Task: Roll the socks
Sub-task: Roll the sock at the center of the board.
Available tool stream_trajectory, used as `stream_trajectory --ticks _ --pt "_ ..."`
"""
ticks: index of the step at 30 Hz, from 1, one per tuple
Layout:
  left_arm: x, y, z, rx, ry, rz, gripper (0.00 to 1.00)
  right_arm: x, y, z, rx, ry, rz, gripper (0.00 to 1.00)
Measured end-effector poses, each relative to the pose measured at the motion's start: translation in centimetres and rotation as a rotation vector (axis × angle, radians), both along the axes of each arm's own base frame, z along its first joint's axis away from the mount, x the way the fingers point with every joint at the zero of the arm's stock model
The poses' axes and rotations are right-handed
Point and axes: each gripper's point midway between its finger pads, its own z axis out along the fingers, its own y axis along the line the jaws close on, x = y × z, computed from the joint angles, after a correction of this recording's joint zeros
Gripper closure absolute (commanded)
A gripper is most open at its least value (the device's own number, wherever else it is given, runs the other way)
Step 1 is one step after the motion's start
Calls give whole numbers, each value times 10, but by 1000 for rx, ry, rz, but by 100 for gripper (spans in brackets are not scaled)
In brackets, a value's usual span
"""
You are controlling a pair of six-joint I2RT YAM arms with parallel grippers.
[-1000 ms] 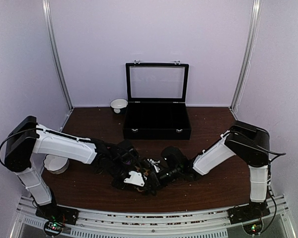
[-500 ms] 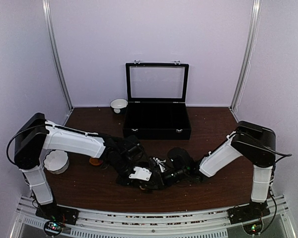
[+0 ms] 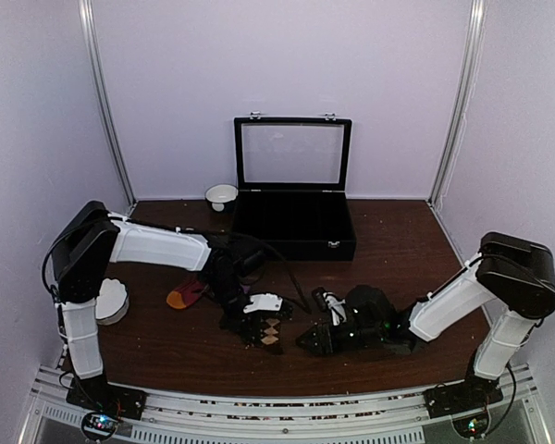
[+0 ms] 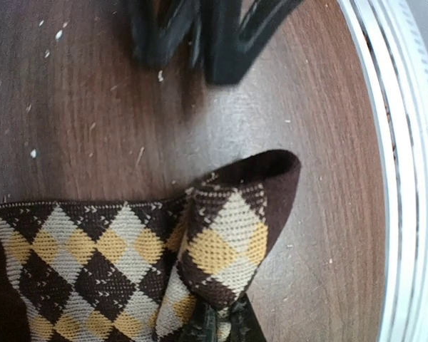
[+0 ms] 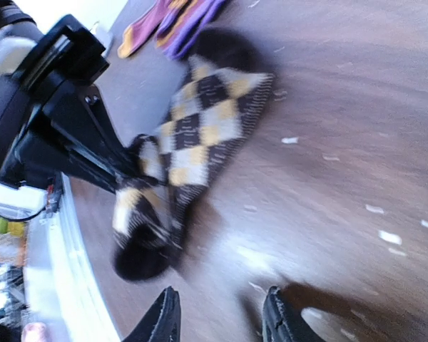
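The dark brown argyle sock [image 4: 128, 263] lies on the table with one end folded over. My left gripper [image 4: 225, 324] is shut on that folded end, near the table's front middle in the top view [image 3: 259, 322]. The sock also shows in the top view [image 3: 271, 333] and in the right wrist view [image 5: 200, 128]. My right gripper [image 5: 221, 320] is open and empty, a short way to the right of the sock [image 3: 313, 340]. The magenta-red sock [image 3: 187, 294] with orange toe lies left of the left gripper, and its purple-orange stripes show in the right wrist view [image 5: 172, 20].
A black display box [image 3: 293, 236] with its glass lid up stands at the back middle. A white bowl [image 3: 221, 194] sits to its left, another white bowl [image 3: 111, 301] by the left arm's base. The metal rail [image 4: 406, 178] runs along the near edge.
My right gripper has let go and drawn back to the right, away from the argyle sock. My left arm has shifted, uncovering the magenta-red sock, and still holds the argyle sock.
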Motion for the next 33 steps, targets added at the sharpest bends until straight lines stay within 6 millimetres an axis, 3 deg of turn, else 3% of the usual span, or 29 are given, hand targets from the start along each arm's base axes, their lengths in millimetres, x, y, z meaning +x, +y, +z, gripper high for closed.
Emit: stream_trajectory --ticks 1,2,3,9,14,16,19,26,33 --pt "1 1 0 2 27 15 100 1 -7 0 -12 -25 -18 43" --pt "3 2 0 2 50 28 100 0 -10 1 -21 -51 -22 4" --pt "4 4 0 4 77 44 100 -1 -15 3 -43 -100 -30 0" --pt "11 9 -1 6 244 128 100 -26 -19 29 -221 -427 11 0" --pt "11 9 -2 3 356 169 100 6 -45 53 -313 -543 -172 0" --pt "11 8 -2 4 379 175 100 14 -54 53 -339 -547 -234 0" --pt "10 8 -2 9 410 183 100 12 -54 48 -345 -591 -201 9" --pt "7 9 -2 23 460 188 99 -22 -10 33 -321 -800 168 35" --pt "0 10 -2 34 517 177 98 -32 46 30 -266 -915 433 43"
